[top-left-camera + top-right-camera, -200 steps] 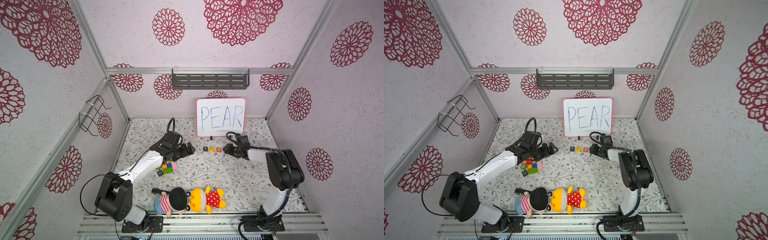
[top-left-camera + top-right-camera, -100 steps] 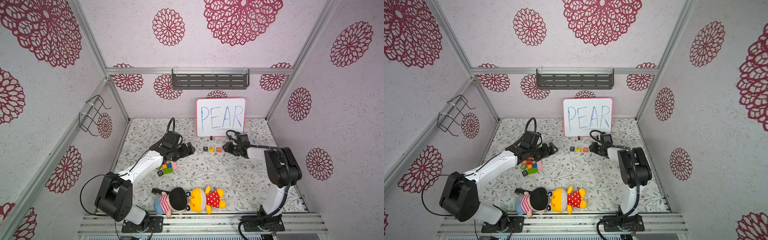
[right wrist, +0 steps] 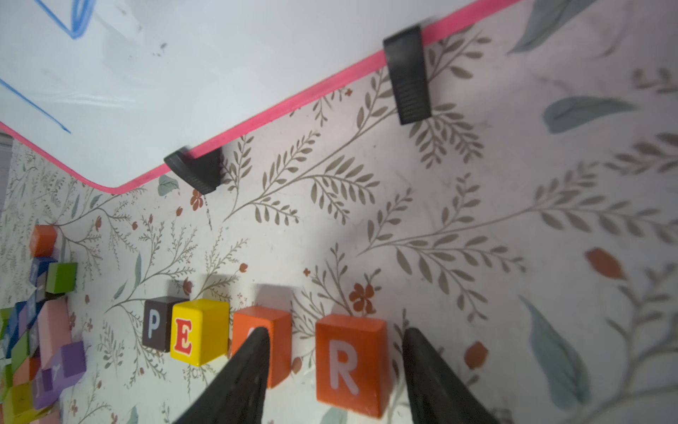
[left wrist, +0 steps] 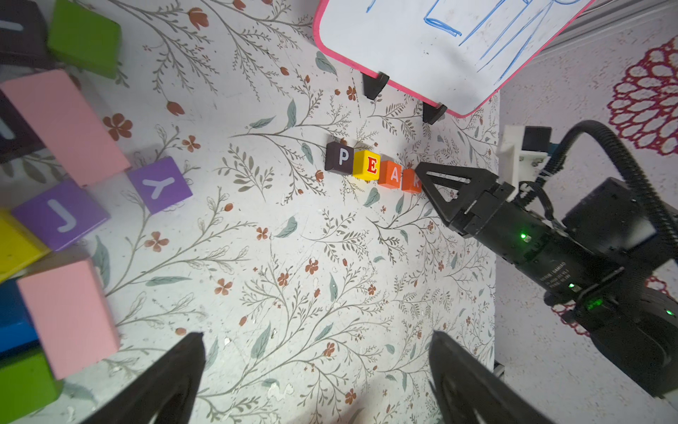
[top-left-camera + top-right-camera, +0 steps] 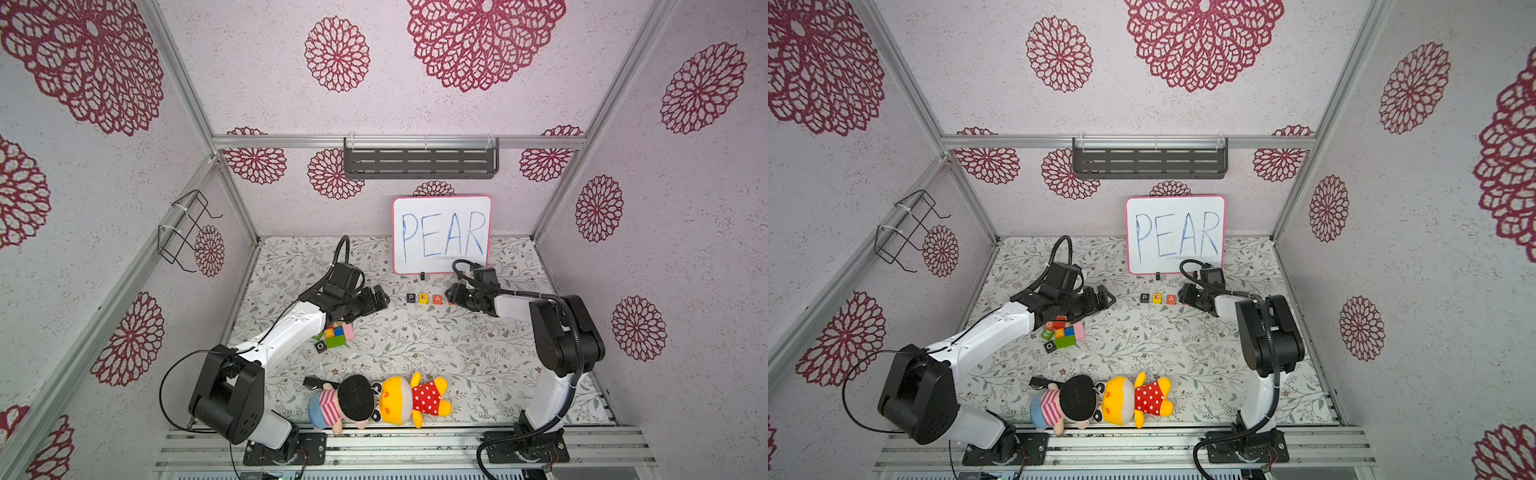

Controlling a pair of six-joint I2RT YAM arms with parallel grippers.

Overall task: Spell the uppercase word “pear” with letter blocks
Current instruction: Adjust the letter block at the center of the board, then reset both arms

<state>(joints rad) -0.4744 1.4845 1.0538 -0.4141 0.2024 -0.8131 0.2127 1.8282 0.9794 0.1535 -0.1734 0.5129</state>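
- We see the four letter blocks in one row on the floral-patterned table cover, just in front of the pink-framed whiteboard that reads PEAR.
- From one end the row runs: small black painted cube with a white P, yellow cube with a red E, orange-red cube with a white A, orange-red cube with a white R.
- P and E touch, and a narrow gap parts A from R.
- The right gripper straddles the R cube at the row's end. We see one black finger on the A side, overlapping the A cube's face, and its mate on the outer side.
- Its jaws stand parted wider than the R cube, with a gap showing on each side, so it holds nothing.
- The R cube rests flat on the table cover.
- The left gripper hangs well apart from the row, near the heap of mixed coloured blocks. Its jaws are spread wide and empty.
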